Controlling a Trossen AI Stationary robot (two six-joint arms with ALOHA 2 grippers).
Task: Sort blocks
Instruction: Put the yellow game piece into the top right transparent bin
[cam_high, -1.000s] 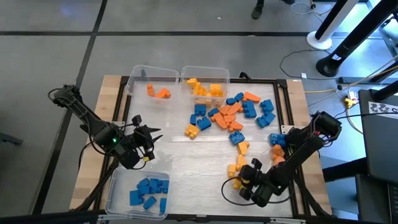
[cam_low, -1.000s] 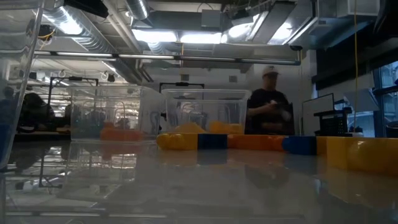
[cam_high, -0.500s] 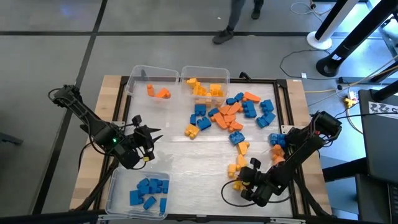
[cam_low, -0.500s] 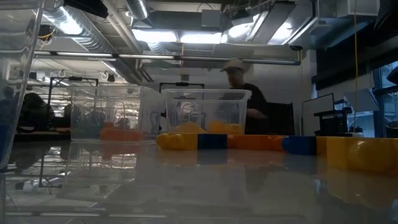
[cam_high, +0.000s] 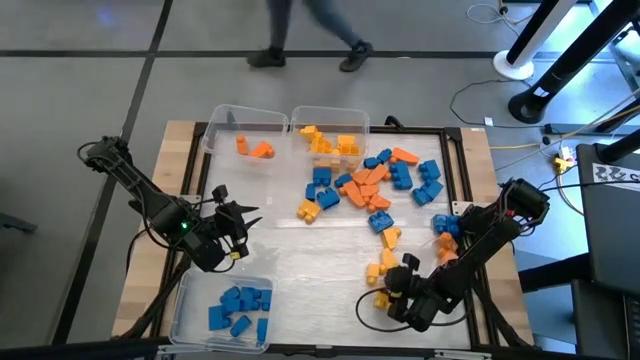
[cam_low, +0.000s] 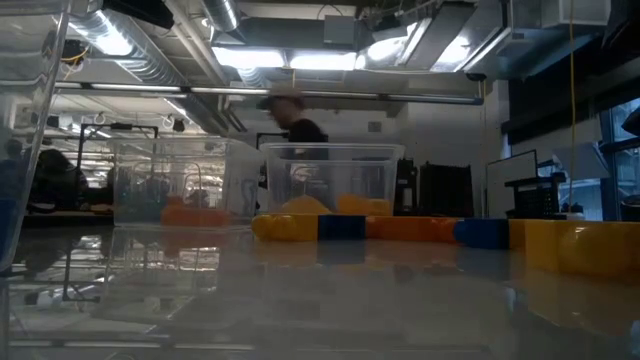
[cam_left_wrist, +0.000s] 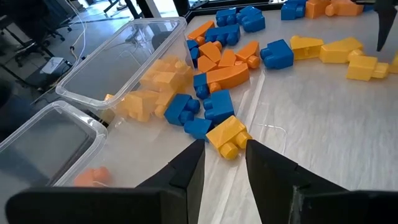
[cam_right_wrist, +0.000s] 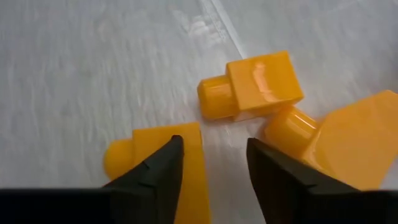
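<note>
yellow blocks (cam_right_wrist: 252, 84) lined up under the right gripper (cam_right_wrist: 211, 163)
jaws parted, nothing held; hard, light, slick plastic, likely best pinched across flat sides. left gripper (cam_left_wrist: 222, 163) parked, parted too.

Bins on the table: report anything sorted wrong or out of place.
Nothing stands out. The near bin holds only blue blocks, the far left bin only orange blocks, and the far right bin yellow blocks. The unsorted blocks lie loose on the table.

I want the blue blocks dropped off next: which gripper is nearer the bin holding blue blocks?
Left. The left gripper hovers high up beside that bin; the right gripper sits across the table among yellow blocks.
</note>
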